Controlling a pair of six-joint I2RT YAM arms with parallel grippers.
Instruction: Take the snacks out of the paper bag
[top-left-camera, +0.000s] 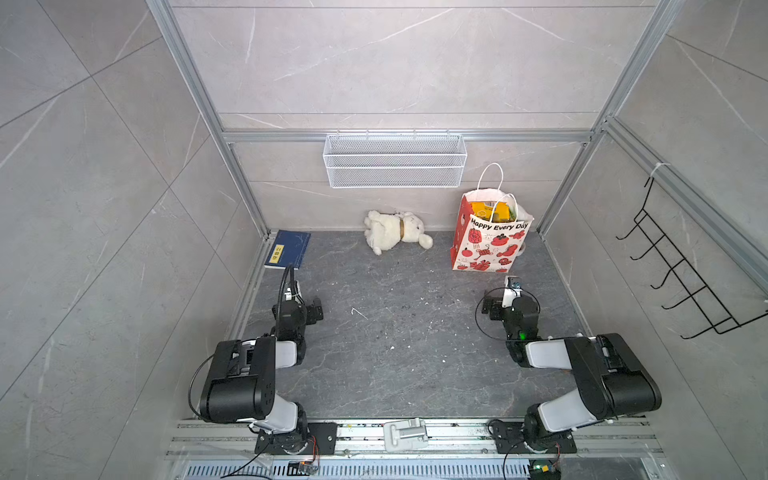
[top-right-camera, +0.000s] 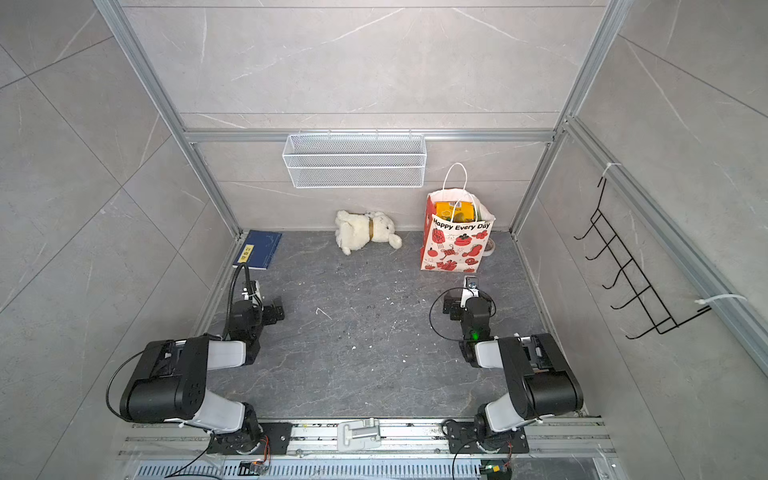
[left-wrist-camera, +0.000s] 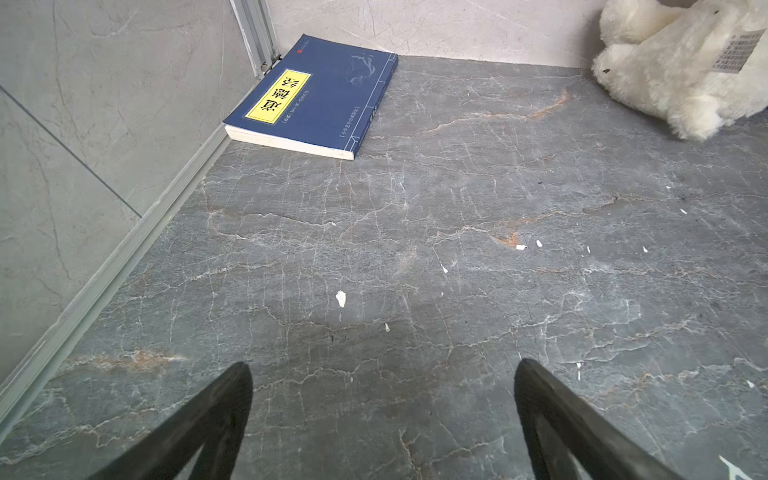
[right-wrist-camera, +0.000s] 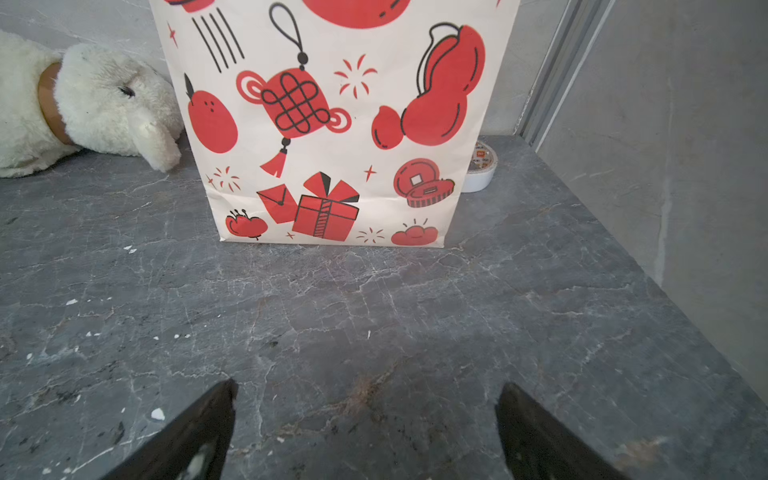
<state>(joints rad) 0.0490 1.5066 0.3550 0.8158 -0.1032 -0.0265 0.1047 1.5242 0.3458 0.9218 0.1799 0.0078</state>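
Observation:
The paper bag stands upright at the back right of the dark floor, white with red prints and "Happy Every Day" lettering. Its mouth is open and its cord handles stick up. Yellow-orange and green snacks show inside the mouth. My right gripper is open and empty, low over the floor a short way in front of the bag's printed face. My left gripper is open and empty too, at the left of the floor, far from the bag.
A white plush toy lies left of the bag against the back wall. A blue book lies in the back left corner. A tape roll peeks out behind the bag. A wire basket hangs on the back wall.

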